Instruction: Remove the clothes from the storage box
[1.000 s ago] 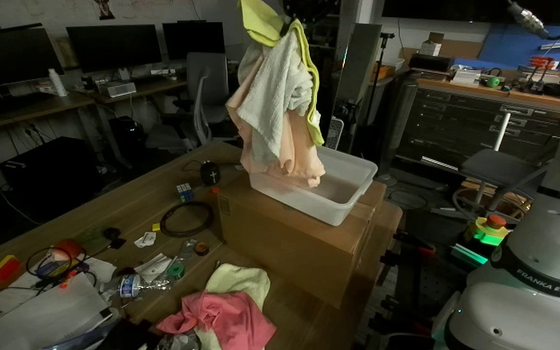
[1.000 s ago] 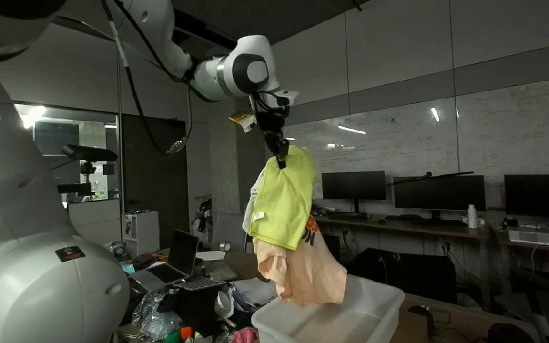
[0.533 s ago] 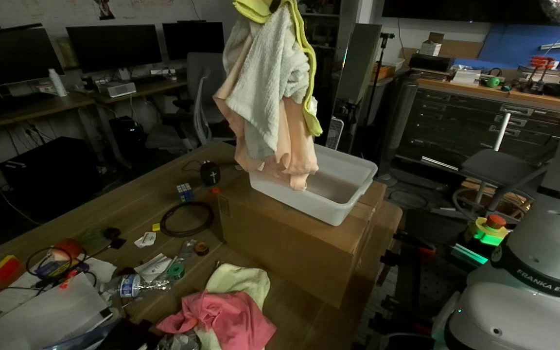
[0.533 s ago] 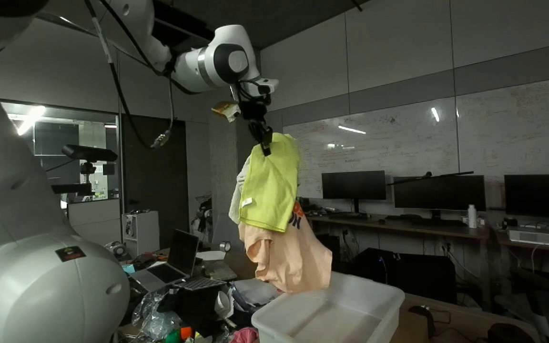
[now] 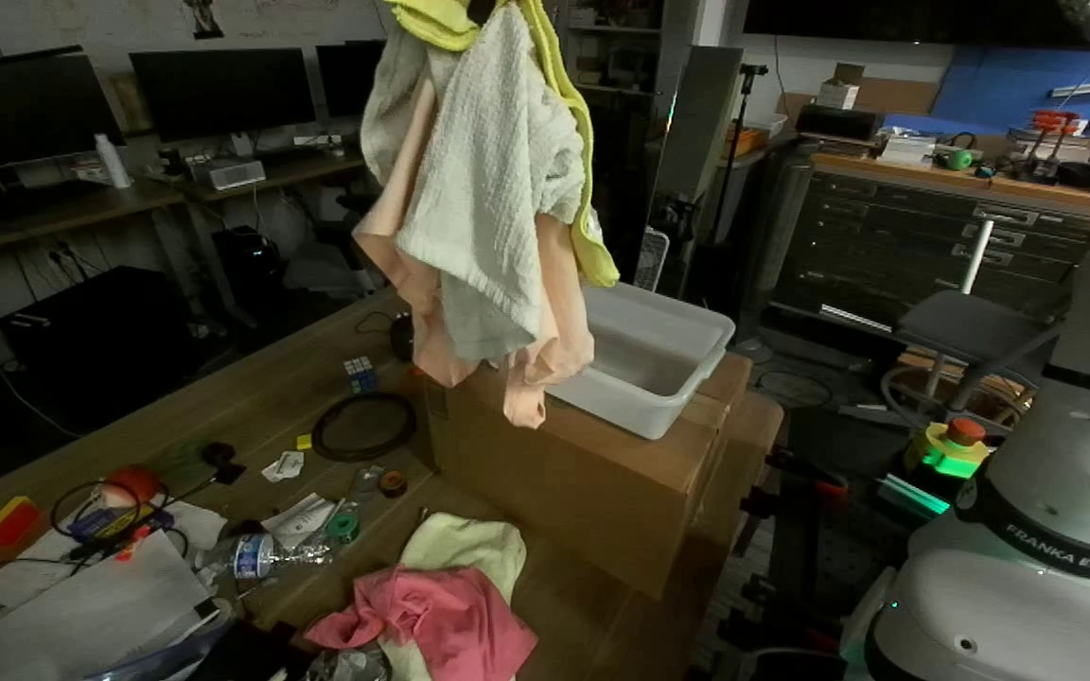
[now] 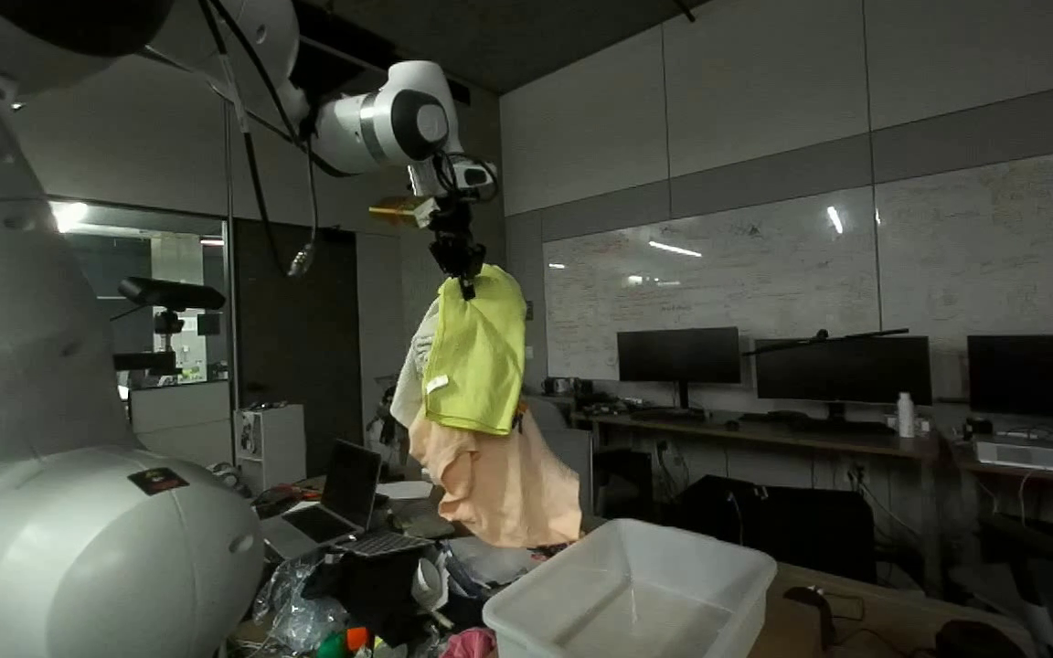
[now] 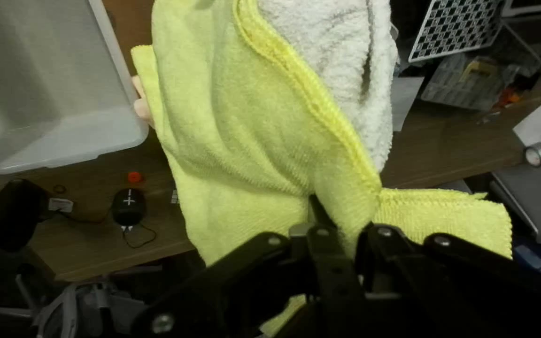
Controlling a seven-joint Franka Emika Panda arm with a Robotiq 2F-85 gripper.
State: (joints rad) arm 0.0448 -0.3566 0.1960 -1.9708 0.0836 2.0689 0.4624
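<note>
My gripper is shut on a yellow cloth high above the table; its jaws pinch a fold in the wrist view. A whitish towel and a peach shirt hang bunched with the yellow cloth; how they are held is hidden. The white storage box stands on a cardboard box, and its visible inside holds no clothes in an exterior view. The bundle hangs beside the storage box, which lies left of it in the wrist view.
A pink cloth and a pale green cloth lie on the table before the cardboard box. A plastic bottle, papers and a black cable coil lie farther left. A laptop and clutter stand beyond the storage box.
The gripper has carried the bundle leftward in both exterior views, from over the storage box to beside it. The bundle looks larger and nearer in an exterior view. The grip has not changed.
</note>
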